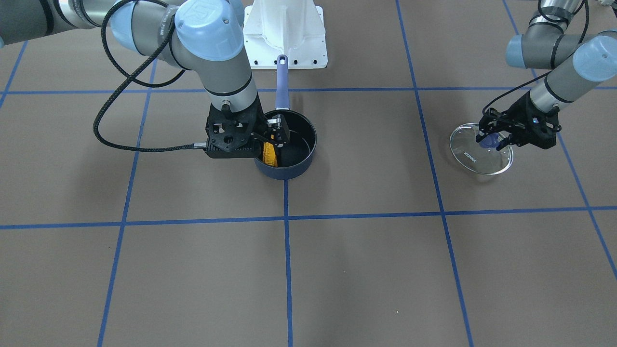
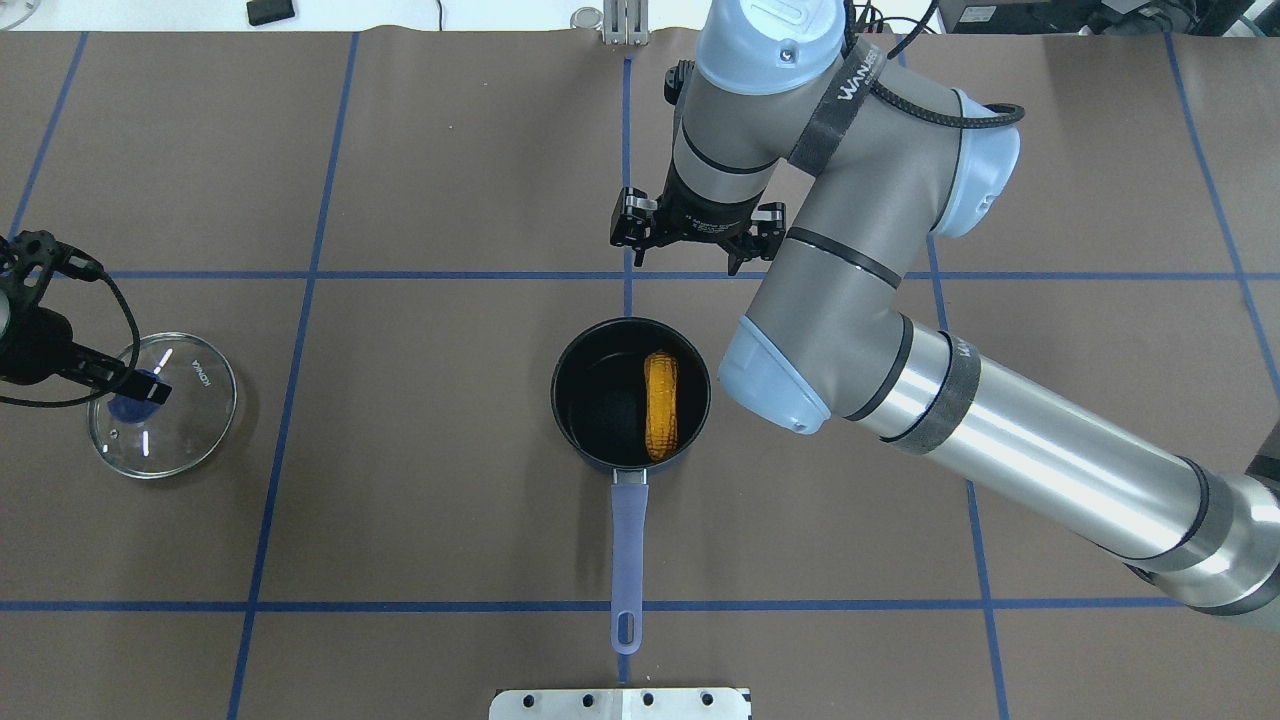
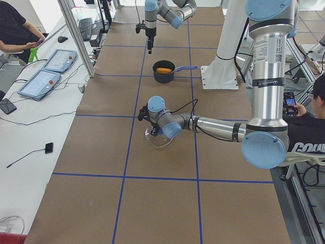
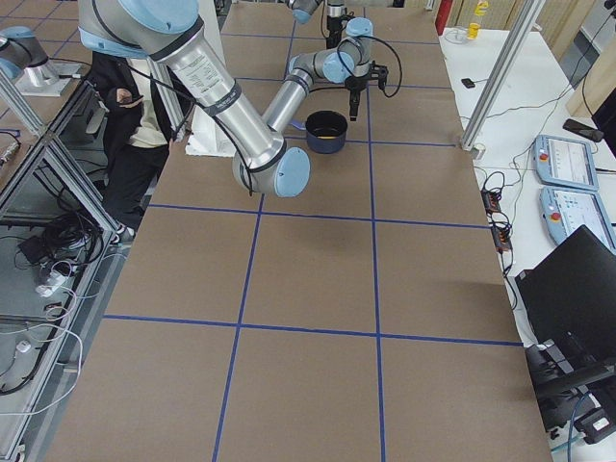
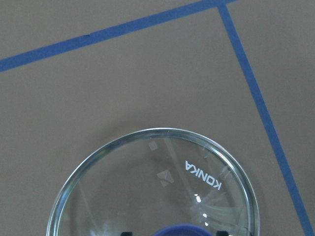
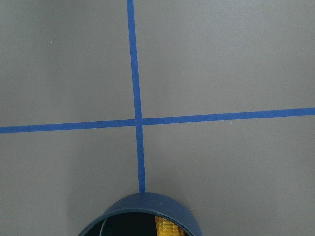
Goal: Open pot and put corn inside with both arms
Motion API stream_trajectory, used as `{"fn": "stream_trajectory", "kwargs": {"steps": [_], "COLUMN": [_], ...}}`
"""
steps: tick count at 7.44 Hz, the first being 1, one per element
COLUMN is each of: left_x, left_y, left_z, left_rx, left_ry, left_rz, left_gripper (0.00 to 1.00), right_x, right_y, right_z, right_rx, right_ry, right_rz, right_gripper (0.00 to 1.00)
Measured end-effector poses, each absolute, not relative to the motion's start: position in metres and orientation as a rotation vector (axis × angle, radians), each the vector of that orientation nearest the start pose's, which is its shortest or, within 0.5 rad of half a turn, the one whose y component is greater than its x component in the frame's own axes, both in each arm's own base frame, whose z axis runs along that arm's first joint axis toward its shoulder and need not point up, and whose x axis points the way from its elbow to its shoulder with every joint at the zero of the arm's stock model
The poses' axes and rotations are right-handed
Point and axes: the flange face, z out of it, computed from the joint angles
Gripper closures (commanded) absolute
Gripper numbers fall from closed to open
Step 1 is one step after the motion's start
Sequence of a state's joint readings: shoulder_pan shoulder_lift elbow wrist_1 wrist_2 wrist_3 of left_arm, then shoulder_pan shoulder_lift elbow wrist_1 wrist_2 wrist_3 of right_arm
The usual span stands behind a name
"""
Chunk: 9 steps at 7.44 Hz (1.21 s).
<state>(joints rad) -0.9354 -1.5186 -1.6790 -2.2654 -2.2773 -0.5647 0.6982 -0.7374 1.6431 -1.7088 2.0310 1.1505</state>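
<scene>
glass lid (image 1: 470, 155) looks slick and fragile, so my left pincer (image 1: 494, 140) straddles the knob (image 2: 128, 407). can't tell if it's clamped. right pincer (image 1: 277, 135): can't tell either. corn (image 2: 660, 400) sits in the pot (image 1: 284, 172).

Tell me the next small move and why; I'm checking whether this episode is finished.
Probably lift the left gripper off the knob, letting go first if it is clamped: the corn already lies in the pot, and the lid rests on the table, apart from it.
</scene>
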Motion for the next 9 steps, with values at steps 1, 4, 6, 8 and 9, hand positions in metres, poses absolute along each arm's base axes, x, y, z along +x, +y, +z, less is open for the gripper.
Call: {"fn": "stream_trajectory", "kwargs": {"steps": [1,4,6,8,9], "left_x": [0.240,0.245,0.246,0.232,0.204], "left_y": [-0.438,-0.439,-0.440,-0.442,-0.451], "left_z": [0.554,0.556,0.553,0.536,0.530], "left_rx": [0.211,0.207,0.212,0.205,0.209], "left_ry": [0.960,0.957,0.963,1.024,1.067], "left_rz": [0.333,0.338,0.346,0.355,0.340], "left_gripper": [0.41,0.13,0.03,0.03,0.03], "right_x": [-0.471,-0.470,-0.462,-0.442,-0.418], "right_y": [-0.512,-0.514,-0.520,-0.538,-0.556], "right_z": [0.135,0.134,0.134,0.138,0.152], "right_rx": [0.030,0.036,0.050,0.064,0.076], "right_ry": [-0.870,-0.874,-0.887,-0.889,-0.882], "right_rz": [0.084,0.085,0.094,0.118,0.129], "right_gripper": [0.00,0.00,0.00,0.00,0.00]}}
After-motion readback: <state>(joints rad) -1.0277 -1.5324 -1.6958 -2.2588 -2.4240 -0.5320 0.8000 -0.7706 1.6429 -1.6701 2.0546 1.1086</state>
